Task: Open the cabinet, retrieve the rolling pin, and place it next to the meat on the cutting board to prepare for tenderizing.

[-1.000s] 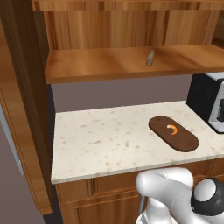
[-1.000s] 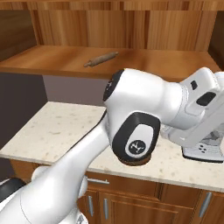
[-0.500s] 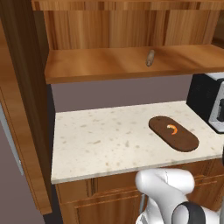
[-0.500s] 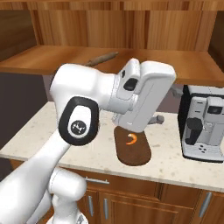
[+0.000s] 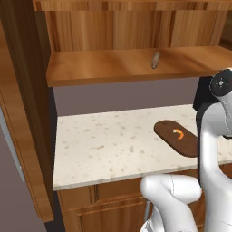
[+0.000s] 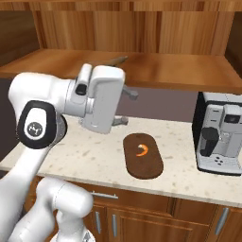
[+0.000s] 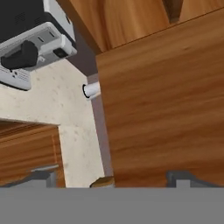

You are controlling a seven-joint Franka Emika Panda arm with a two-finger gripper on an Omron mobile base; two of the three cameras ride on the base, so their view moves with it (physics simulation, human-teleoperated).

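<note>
The cabinet (image 5: 108, 68) stands open, its door (image 5: 22, 118) swung out to the left. The rolling pin (image 5: 155, 59) lies on the shelf inside, and its tip (image 6: 116, 60) peeks over my hand. On the counter below, the dark oval cutting board (image 6: 143, 158) carries the small orange meat (image 6: 142, 150); both also show from the left, the cutting board (image 5: 172, 141) and the meat (image 5: 179, 134). My gripper (image 6: 126, 107) hovers just below the shelf's front edge, left of the board, open with nothing between its fingers. The hand view looks along the shelf's underside, gripper (image 7: 111, 179) open.
A coffee machine (image 6: 220, 134) stands on the counter at the right, close to the board, and appears tilted as the coffee machine (image 7: 30, 48). My arm's upper link (image 5: 213, 131) rises in front of the board's right end. Lower cabinets (image 6: 142, 215) sit under the counter.
The arm has swung from the right side across to the left in the right base view, uncovering the coffee machine. The gripper stays open.
</note>
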